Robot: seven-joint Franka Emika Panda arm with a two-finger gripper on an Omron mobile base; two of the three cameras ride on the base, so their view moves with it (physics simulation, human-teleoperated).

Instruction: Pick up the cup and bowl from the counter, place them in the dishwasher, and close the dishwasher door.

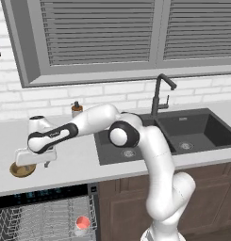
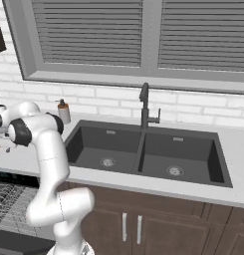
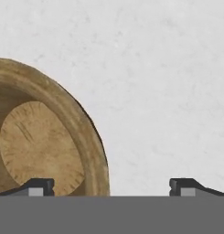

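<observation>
bowl (image 1: 21, 170) on counter (image 1: 74, 162), cup (image 1: 82, 223) in dishwasher (image 1: 46, 214) below

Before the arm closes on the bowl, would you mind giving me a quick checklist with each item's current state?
1. Gripper open: ok, fingertips wide apart.
2. Bowl rim between the fingertips: ok in hand view, one tip inside, one over the counter.
3. Height low enough to grip: cannot tell.
4. Cup already in the dishwasher rack: ok.
5. Dishwasher open for the bowl: ok.
</observation>
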